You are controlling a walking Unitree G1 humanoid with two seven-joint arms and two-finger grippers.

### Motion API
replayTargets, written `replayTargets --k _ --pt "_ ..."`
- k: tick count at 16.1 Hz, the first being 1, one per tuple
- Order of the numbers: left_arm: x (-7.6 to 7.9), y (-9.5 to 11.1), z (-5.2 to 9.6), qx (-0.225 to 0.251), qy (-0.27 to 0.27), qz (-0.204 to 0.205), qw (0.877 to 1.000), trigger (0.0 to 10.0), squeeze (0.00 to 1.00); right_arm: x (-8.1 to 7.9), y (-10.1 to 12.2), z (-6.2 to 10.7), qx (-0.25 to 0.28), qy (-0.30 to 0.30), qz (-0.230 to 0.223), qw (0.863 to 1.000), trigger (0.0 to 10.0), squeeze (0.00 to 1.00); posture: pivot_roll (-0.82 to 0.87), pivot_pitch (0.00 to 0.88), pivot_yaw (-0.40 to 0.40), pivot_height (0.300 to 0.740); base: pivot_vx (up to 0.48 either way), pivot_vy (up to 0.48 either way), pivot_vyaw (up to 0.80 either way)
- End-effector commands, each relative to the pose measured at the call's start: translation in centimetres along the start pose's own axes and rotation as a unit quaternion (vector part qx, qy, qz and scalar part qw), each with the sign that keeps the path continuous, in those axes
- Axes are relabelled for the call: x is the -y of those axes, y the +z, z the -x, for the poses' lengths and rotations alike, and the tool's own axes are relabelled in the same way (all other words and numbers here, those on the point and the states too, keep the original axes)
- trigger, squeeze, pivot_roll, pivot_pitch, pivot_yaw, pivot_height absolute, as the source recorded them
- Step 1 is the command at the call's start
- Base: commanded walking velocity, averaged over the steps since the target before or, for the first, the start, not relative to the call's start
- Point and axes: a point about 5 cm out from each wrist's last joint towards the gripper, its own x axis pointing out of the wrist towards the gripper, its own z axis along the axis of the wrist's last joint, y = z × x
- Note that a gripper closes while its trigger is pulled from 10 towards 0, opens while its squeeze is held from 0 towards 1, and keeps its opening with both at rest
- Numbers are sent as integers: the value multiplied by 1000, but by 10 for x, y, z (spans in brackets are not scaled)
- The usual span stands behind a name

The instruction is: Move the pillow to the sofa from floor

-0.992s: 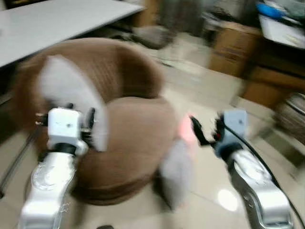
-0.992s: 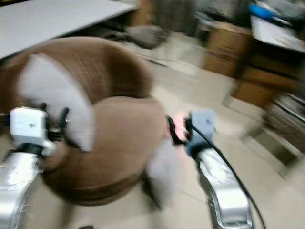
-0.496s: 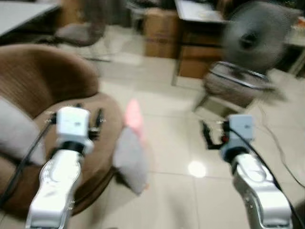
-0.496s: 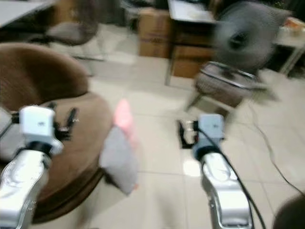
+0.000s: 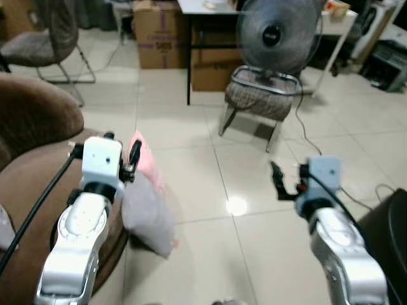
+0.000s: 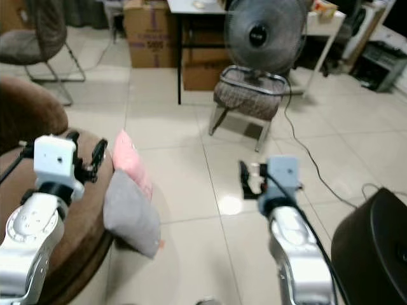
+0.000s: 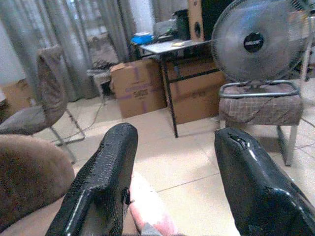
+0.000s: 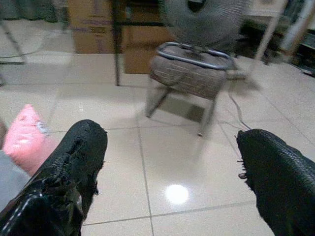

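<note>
Left eye view: we find two pillows (image 5: 147, 206), a grey one and a pink one behind it, standing on the floor (image 5: 191, 159) and leaning against the outer edge of the brown sofa (image 5: 32, 165). Our left gripper (image 5: 121, 152) is raised over the sofa's edge just beside the pink pillow, fingers (image 7: 106, 177) wide and empty. Our right gripper (image 5: 283, 181) hangs over bare floor well apart, fingers (image 8: 64, 172) wide. A fan (image 5: 276, 35) stands on a stool (image 5: 261, 101) beyond.
</note>
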Motion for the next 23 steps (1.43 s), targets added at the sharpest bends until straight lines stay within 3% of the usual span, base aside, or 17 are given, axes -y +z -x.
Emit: replayTargets --k 1,4,12,15,23 --pt "-3 -1 -1 -2 2 -3 1000 10000 0 -5 2 0 4 15 -11 1000 10000 0 85 0 -24 740 0 476 0" --pt "-3 -1 -1 0 0 2 1000 10000 0 -5 0 0 2 10 -26 1000 10000 0 85 0 -23 740 0 402 0" --pt "5 -1 -1 2 -25 6 1000 10000 0 -9 2 1 10 24 -45 999 10000 0 87 0 -19 740 0 0 0" --pt "9 -2 0 1 -29 5 1000 10000 0 -6 1 1 10 20 -47 999 10000 0 89 0 -23 740 249 0 -765" --pt "12 -2 0 4 -35 3 999 10000 0 -1 1 -1 10 7 -41 999 10000 0 89 0 -26 740 273 0 0"
